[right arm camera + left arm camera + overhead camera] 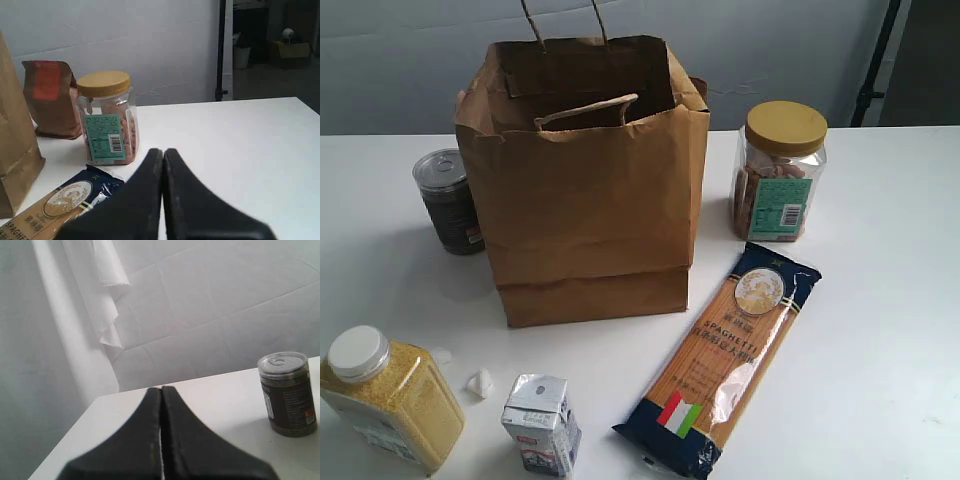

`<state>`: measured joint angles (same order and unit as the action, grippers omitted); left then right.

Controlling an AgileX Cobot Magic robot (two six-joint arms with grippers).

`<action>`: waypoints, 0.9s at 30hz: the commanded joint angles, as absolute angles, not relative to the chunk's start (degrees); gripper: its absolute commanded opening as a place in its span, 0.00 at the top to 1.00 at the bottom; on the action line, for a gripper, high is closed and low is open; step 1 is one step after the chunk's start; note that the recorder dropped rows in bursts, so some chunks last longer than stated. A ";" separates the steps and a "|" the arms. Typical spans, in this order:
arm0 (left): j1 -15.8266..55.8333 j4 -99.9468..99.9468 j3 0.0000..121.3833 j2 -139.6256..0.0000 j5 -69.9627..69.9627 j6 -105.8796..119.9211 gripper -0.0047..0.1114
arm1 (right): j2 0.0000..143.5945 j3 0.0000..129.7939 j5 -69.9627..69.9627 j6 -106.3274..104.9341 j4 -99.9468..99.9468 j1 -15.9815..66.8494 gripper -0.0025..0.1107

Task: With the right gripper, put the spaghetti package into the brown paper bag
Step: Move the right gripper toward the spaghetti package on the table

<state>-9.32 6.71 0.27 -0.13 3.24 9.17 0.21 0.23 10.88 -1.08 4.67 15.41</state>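
The spaghetti package [730,355] lies flat and slantwise on the white table, right of the brown paper bag [588,190], which stands upright with its mouth open. In the right wrist view the package's navy end with the gold emblem [67,200] lies beside my right gripper [163,151], whose black fingers are pressed together with nothing between them. The bag's edge [15,145] shows at that view's side. My left gripper [161,388] is shut and empty over a table corner. Neither gripper shows in the exterior view.
A clear jar with a yellow lid [780,172] stands behind the package. A dark tin can [448,200] sits left of the bag. A yellow grain bottle [390,395], a small carton [542,425] and white scraps [480,382] lie at the front left. A brown pouch [50,97] stands behind the bag.
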 commanded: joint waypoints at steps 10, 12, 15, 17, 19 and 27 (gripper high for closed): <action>-9.45 6.47 0.00 0.00 2.85 8.96 0.96 | 13.30 8.57 12.24 16.58 9.21 15.33 0.98; -9.45 6.47 0.00 0.00 2.85 8.96 0.96 | 20.17 14.19 17.82 19.38 6.42 15.43 0.98; -9.45 6.47 0.00 0.00 2.85 8.96 0.96 | 35.55 25.93 33.91 20.39 2.57 16.48 0.98; -9.45 6.47 0.00 0.00 2.85 8.96 0.96 | 42.68 31.68 44.18 20.39 1.27 20.12 0.98; -9.45 6.47 0.00 0.00 2.85 8.96 0.96 | 48.45 36.27 50.99 20.39 0.00 24.56 0.98; -9.45 6.47 0.00 0.00 2.85 8.96 0.96 | 64.46 41.15 44.15 38.55 1.50 40.67 0.98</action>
